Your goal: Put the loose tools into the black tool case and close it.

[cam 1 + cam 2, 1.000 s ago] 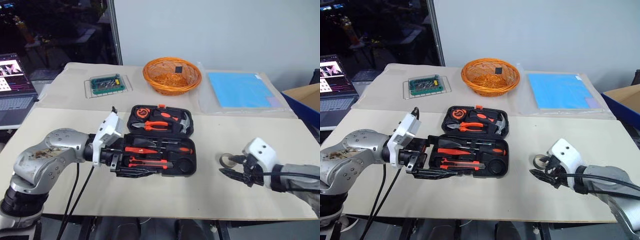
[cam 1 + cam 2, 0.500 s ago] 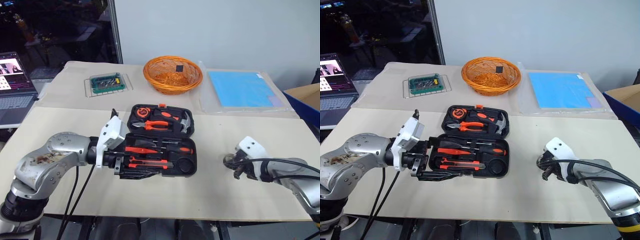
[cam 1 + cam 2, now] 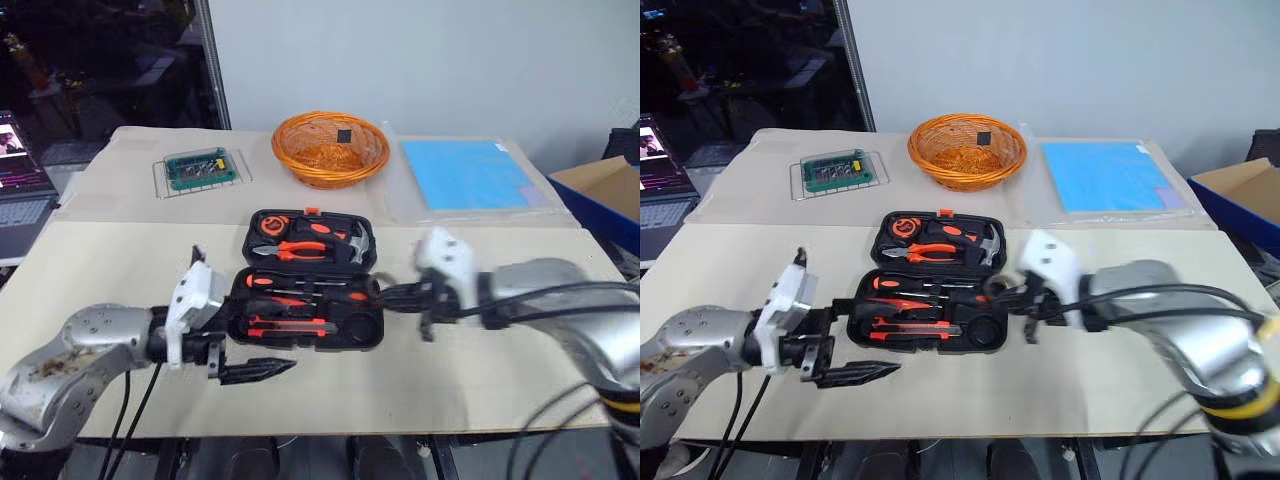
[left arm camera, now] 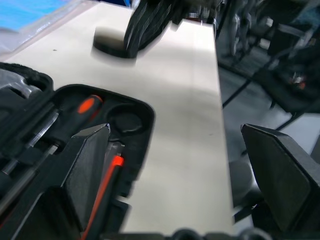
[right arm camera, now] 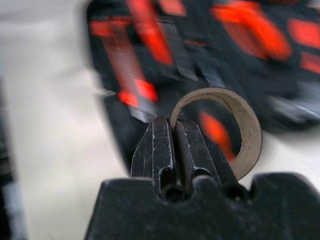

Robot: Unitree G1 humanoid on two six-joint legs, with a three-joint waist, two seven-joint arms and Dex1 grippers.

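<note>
The black tool case (image 3: 305,280) lies open at the centre of the frame on the table (image 3: 120,270). Its far half holds pliers (image 3: 305,250) and a hammer (image 3: 362,243). Its near half holds orange-and-black screwdrivers (image 3: 300,298) and a utility knife (image 3: 285,326), with a round recess (image 3: 358,328) at its right end. Just right of the case, the right gripper (image 5: 172,145) hangs above the table with its fingers pressed together on the wall of the small grey tape roll (image 5: 235,125). At the lower left, the left gripper (image 4: 185,170) has its fingers spread wide with nothing between them, one fingertip over bare table in front of the case's near edge. Farther back stand an orange wicker basket (image 3: 330,148), a blue sheet (image 3: 465,175) at upper right and a green circuit board (image 3: 197,168) at upper left.
</note>
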